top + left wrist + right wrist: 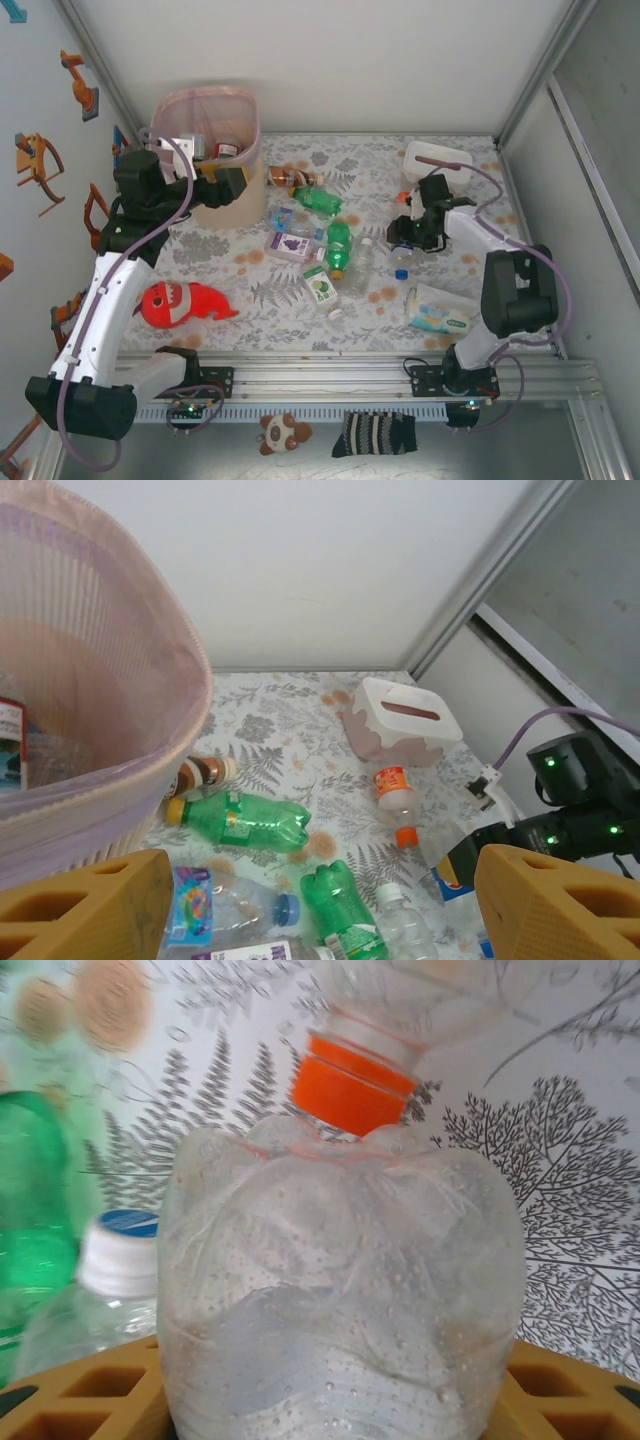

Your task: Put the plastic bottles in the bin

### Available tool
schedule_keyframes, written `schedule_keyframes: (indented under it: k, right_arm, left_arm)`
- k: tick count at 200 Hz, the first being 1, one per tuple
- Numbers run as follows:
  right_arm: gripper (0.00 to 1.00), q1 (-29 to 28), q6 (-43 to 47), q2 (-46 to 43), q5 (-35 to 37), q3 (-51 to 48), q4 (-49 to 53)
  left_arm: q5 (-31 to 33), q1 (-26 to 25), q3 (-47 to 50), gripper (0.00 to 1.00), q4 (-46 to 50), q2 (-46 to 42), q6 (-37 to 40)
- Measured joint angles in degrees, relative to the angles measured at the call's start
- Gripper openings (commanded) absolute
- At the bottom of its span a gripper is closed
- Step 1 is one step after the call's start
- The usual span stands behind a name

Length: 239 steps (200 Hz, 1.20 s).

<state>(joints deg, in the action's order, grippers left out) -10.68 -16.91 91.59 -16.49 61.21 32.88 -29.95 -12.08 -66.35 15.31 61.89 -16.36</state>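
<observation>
1. Near edge of the surface [200,255]: a red plush fish [180,303] lies toward the near-left corner. A flat wipes pack [438,314] lies toward the near-right.
2. Middle of the surface: the plastic bottles [338,245] lie scattered on their sides. They include two green ones, a clear one with a purple label [290,243] and a blue-capped one [402,266].
3. The right gripper [403,236] is low over the right of centre. In its wrist view a clear bottle [340,1290] sits base-on between its fingers [80,1400], one on each side. Whether they pinch it cannot be told. Just beyond, the orange cap [355,1080] of another bottle meets the clear bottle's far end.
4. The left gripper [222,180] hangs at the near-right side of the bin [252,125]. Its fingers are spread wide with nothing between them.
5. Far-left corner: the bin stands upright and lined, with something red-labelled [226,150] inside.
6. Far-right corner: a white tissue box [435,160].
</observation>
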Motion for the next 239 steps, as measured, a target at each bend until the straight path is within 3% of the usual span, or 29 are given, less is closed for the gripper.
schedule_keyframes:
  k: [96,158,239]
  right_arm:
    - [0.51,-4.0,-0.6,-22.3,-8.1,2.0,-3.6]
    - [0.50,-8.8,-1.3,-29.9,-16.3,4.7,-14.4]
    - [0.50,-16.9,-0.7,-35.1,-23.6,5.0,-28.7]
  left_arm:
    - [-12.6,-2.3,5.0,0.78,-20.7,-0.2,-6.3]
    - [-17.6,-11.2,4.9,0.77,-29.7,1.7,-5.8]
    - [-21.5,-24.0,0.7,0.80,-33.2,8.2,0.5]
